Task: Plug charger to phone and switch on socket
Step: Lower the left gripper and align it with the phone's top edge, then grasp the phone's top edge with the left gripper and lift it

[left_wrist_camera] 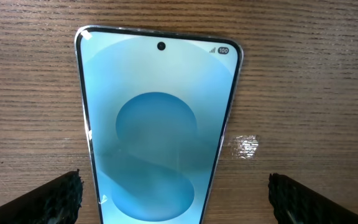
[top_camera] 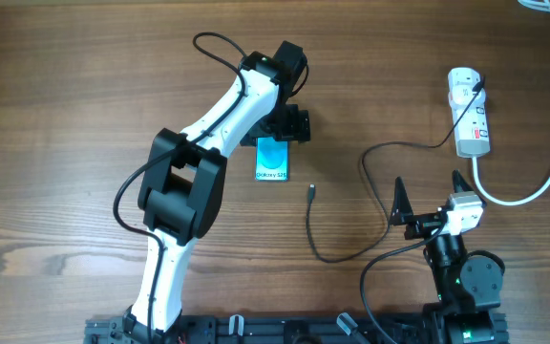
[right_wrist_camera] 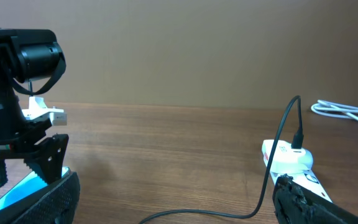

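Lying flat on grained wood table (left_wrist_camera: 303,87), glossy rounded-corner phone (left_wrist_camera: 157,124)

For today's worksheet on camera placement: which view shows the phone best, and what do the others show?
Left wrist: the phone fills the frame with its screen sharp, though its lower end is cut off. Overhead shows it small. Right wrist catches only a cyan sliver.

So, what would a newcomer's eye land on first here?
The bright cyan phone near the centre, with the left gripper open, a finger on either side of it. Then the white socket at far right with a black plug in it, and the charger lying loose, its tip just right of the phone, not plugged in.
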You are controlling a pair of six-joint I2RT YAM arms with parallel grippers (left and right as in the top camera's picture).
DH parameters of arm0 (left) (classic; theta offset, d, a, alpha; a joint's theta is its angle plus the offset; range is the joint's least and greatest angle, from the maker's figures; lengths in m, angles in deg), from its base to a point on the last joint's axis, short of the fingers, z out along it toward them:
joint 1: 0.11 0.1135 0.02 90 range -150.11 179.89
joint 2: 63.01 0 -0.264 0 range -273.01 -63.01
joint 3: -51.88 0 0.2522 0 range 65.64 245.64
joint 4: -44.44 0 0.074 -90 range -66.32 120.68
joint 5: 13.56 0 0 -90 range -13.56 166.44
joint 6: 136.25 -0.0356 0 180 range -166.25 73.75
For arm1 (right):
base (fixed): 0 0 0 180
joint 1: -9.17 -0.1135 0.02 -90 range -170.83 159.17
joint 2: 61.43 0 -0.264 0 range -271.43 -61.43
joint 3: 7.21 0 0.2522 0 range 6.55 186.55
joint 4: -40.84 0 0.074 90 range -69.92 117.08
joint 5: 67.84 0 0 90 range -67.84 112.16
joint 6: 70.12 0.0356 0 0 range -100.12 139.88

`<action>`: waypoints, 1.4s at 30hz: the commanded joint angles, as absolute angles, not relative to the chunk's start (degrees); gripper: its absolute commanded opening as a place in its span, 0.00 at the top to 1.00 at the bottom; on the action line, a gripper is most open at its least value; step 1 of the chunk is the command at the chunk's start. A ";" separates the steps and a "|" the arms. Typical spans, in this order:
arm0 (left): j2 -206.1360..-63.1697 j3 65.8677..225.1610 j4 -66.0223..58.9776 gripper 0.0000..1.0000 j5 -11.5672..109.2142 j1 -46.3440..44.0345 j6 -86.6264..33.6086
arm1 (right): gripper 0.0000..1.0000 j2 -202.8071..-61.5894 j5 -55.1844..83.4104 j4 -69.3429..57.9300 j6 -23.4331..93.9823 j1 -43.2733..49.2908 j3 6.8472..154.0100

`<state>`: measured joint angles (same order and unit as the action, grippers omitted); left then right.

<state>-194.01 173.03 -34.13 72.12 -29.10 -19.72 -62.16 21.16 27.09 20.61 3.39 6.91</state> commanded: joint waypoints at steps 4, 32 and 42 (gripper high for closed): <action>-195.62 172.44 -34.00 0.00 72.47 -29.25 -18.74 | 0.00 -61.74 22.12 27.42 20.00 3.59 6.85; -197.81 172.44 -33.72 0.00 72.47 -29.25 -18.74 | 0.00 -61.85 22.12 27.42 20.02 3.59 6.85; -197.83 167.70 -29.72 0.00 72.45 -29.25 -18.74 | 0.00 -61.85 22.12 27.40 20.04 3.59 6.85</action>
